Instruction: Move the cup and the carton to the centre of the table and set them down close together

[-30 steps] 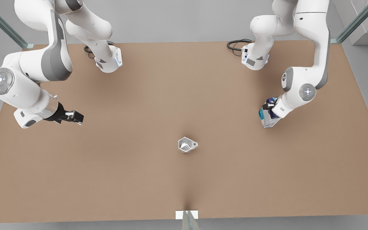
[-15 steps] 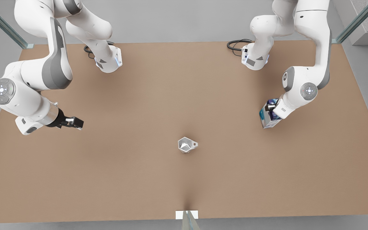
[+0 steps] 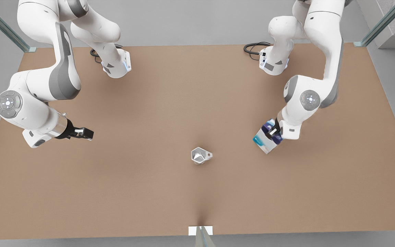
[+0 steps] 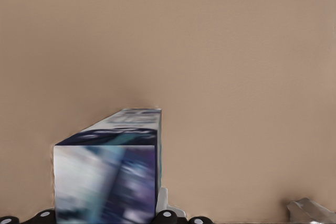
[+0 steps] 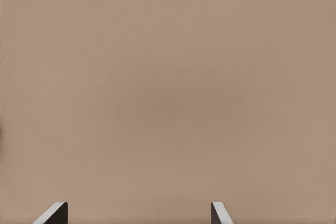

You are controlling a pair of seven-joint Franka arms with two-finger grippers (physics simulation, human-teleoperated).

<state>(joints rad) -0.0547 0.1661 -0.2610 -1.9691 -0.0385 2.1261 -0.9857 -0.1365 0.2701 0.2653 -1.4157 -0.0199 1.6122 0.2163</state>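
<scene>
Left end effector grips the carton, cup nearby on the counter; right end effector waits, fingers wide

The carton's print is blurred; the cup is cut off at the frame edge.

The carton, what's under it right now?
Bare table shows around the carton, which the left end effector holds on the front view's right. The patch straight beneath the carton is covered. The cup stands apart from it.
</scene>
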